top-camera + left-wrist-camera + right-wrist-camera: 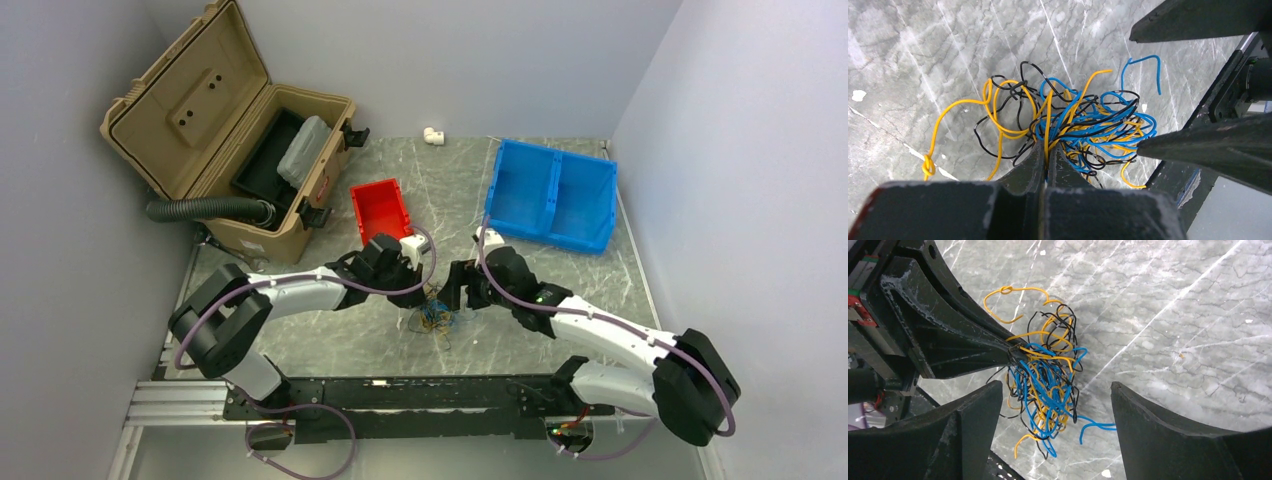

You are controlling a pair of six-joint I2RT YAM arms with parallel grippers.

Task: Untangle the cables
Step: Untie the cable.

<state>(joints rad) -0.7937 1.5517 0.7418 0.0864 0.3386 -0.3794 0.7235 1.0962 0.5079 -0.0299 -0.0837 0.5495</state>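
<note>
The left gripper (1046,152) pinches several cables (1088,122) at once, and the right gripper (1055,387) gapes wide around them. With nothing anchoring the far side, a pull now may drag them all along or cinch them tighter.

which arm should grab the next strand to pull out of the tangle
Right. The right gripper is open, its jaws either side of the cables, with a loose blue end close by. The left gripper is shut on the cables, so it probably serves best as the anchor.
</note>
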